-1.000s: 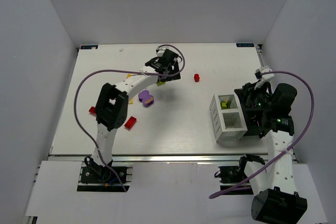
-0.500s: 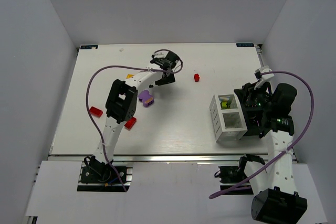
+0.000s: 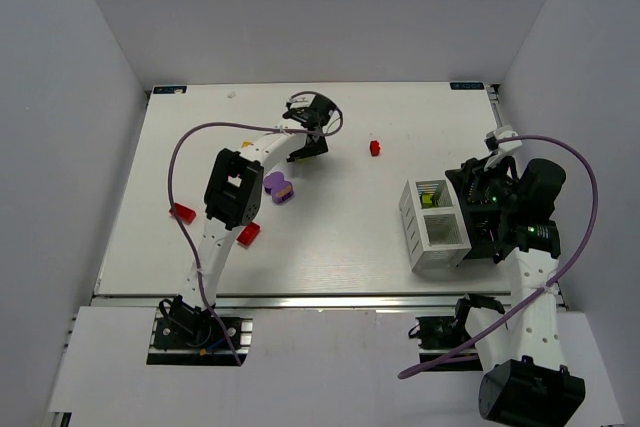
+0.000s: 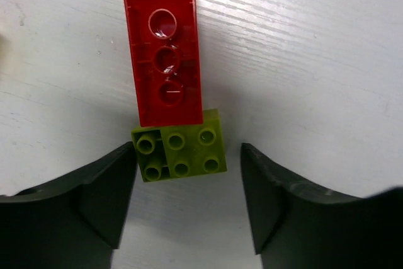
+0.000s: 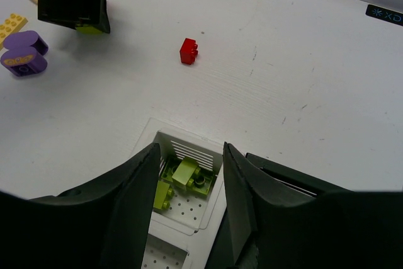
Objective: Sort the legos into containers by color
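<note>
Left gripper [image 4: 187,171], jaws wide, straddles the lime brick [image 4: 178,147] touching the red brick [image 4: 165,55]. Close squarely, then lift straight, leaving red behind. Right gripper [image 5: 190,150]: empty.

Top: looks down from high at the 6 o'clock edge, whole table [image 3: 350,242]. Left wrist: tilted down, very near — long red lego [image 4: 164,55] at 12 o'clock. Right wrist: slants forward, farther off — shares containers [image 5: 189,146] and small red lego [image 5: 187,50] with top.
</note>
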Controlling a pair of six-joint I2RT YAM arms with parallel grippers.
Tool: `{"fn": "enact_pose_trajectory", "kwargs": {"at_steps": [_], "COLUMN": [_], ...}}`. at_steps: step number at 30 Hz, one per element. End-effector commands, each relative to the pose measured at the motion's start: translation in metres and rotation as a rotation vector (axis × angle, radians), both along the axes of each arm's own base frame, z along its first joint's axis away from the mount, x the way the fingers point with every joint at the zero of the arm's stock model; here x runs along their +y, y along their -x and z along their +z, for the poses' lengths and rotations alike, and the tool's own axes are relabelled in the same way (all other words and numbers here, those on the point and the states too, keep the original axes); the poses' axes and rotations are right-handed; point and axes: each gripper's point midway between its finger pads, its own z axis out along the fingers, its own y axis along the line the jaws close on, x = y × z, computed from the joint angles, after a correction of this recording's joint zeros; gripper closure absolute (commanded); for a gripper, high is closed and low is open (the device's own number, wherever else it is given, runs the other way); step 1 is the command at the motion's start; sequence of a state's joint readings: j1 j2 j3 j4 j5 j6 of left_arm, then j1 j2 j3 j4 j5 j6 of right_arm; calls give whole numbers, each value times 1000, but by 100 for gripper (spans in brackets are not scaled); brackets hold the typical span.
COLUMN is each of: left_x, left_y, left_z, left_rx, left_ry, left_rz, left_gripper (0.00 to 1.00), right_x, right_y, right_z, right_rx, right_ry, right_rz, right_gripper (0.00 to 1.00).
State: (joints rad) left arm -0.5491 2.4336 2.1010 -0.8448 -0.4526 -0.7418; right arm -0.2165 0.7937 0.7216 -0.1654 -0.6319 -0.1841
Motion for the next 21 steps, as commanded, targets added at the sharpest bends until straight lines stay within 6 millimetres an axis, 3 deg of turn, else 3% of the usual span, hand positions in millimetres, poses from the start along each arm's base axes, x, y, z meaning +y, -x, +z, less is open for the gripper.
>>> {"fn": "enact_pose_trajectory", "kwargs": {"at_steps": [1,4,7,8,9,10,11,12,13,14,15,16,18,19,20,21], "left_x": [-11,-11,-11,-19,-23,-35,-46,-81,-91,-105,-138,-139,-152,-160,-168,-179], "left_y": [-7,-3,-3,0,-2,1,8,10,32,51,71,92,116,118,126,137], "left_z": [10,8,22,45,55,70,107,134,121,170,214,196,214,226,225,209], "left_rx": [-23,-8,-30,-61,-94,-124,-180,-245,-218,-322,-473,-464,-497,-503,-487,-410], "left_ry": [35,39,50,63,81,104,134,287,347,447,630,682,779,806,823,858], "left_rz": [-22,-24,-38,-84,-117,-172,-272,-438,-549,-703,-917,-984,-1145,-1209,-1278,-1330], "left_gripper": [27,47,71,78,88,93,94,97,98,97,96,97,100,100,100,100], "right_x": [0,1,0,1,1,2,2,3,4,5,5,5,3,3,3,4], "right_y": [0,0,0,0,0,1,0,1,1,2,2,2,1,1,1,2], "right_z": [2,2,1,1,1,1,1,0,1,0,1,1,0,0,1,0], "right_rx": [-13,-15,-15,-14,-14,-13,-14,-12,-12,-7,-13,-12,-11,-12,-13,-11], "right_ry": [1,1,3,2,1,1,1,-1,-2,-6,-4,-4,-4,-2,-3,-4], "right_rz": [6,8,5,11,13,16,17,26,31,33,37,34,28,26,28,29], "right_gripper": [50,50,50,50,50,50,50,50,50,50,50,50,50,50,50,51]}}
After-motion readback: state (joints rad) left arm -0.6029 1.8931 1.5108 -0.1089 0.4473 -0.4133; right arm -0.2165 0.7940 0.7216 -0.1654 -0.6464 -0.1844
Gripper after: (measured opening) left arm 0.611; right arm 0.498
